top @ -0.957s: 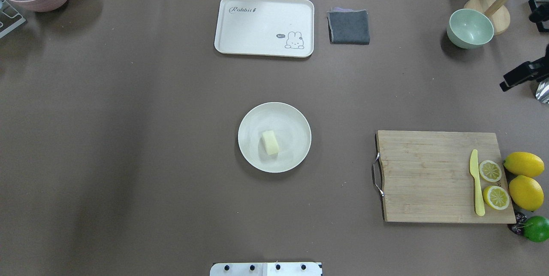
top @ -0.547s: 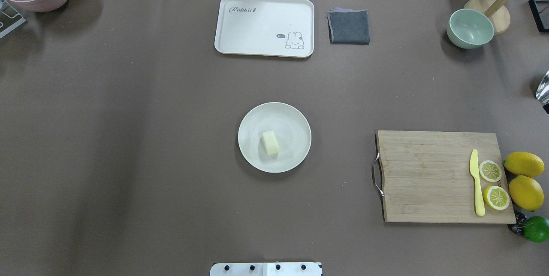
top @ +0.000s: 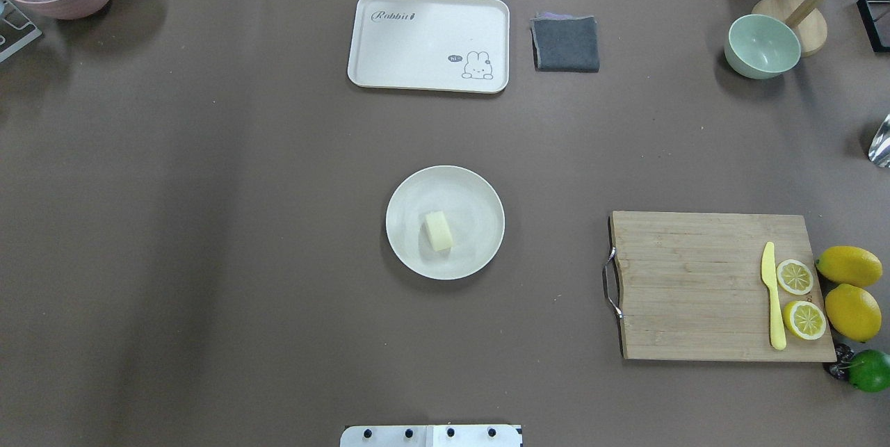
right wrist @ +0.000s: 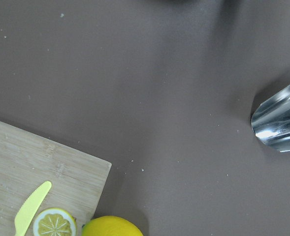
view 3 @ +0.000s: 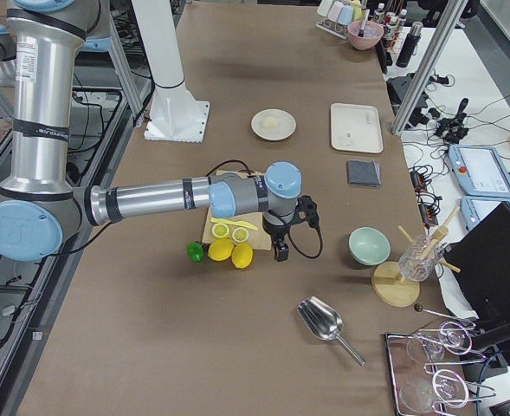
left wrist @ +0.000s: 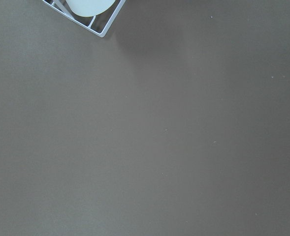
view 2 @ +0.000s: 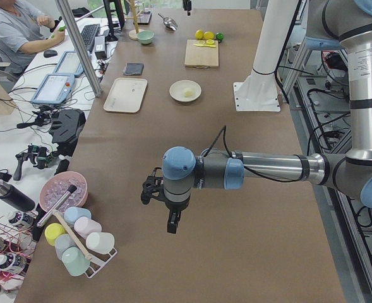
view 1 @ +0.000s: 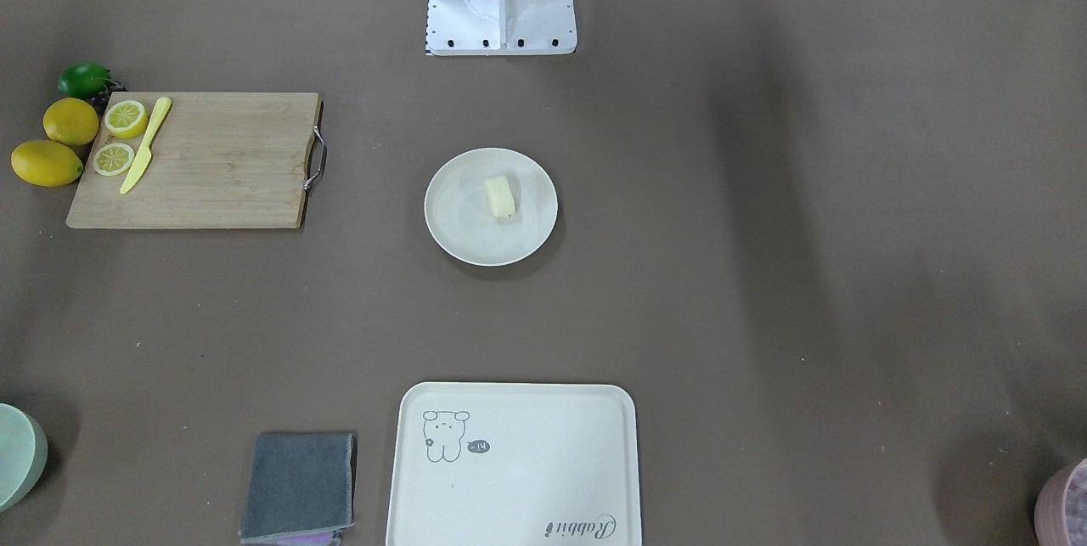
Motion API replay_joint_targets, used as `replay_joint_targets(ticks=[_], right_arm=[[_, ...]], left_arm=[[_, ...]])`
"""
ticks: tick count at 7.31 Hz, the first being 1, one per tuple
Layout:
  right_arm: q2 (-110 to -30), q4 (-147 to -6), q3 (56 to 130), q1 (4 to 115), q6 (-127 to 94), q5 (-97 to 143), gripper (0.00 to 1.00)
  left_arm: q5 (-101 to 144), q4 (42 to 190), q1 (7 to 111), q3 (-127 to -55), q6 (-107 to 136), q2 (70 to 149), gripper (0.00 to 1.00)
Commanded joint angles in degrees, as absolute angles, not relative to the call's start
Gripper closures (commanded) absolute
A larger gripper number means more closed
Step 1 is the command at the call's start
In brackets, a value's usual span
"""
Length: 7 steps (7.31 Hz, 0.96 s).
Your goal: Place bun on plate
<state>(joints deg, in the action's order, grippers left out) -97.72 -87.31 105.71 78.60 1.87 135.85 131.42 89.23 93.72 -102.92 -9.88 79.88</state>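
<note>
Already you have the bun (top: pixel 439 231) lying on the plate (top: pixel 474 202), mid-table; the left gripper (view 2: pixel 171 226) and right gripper (view 3: pixel 280 252) hang well apart from it, and you cannot tell how their jaws stand.

— Where's the bun (top: pixel 439 231)?
— Lying on the plate (top: pixel 476 200), a little left of its middle.
— And the cutting board (top: pixel 695 287)?
— Well apart to the right, a knife (top: pixel 772 294) lying on it.
</note>
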Motion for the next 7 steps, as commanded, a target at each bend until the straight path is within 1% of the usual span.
replay_joint_targets(ticks=[1,7], right_arm=[[-98.61,-87.45,105.38,80.14,1.93,142.17,0.00],[-100.80,-86.93,105.47,80.24,2.02,141.50,0.00]], left_arm=[[131.48,89.47,93.69,-102.57,-9.76,79.89,0.02],[131.48,89.47,93.25,-101.96,-10.02,81.21,0.02]])
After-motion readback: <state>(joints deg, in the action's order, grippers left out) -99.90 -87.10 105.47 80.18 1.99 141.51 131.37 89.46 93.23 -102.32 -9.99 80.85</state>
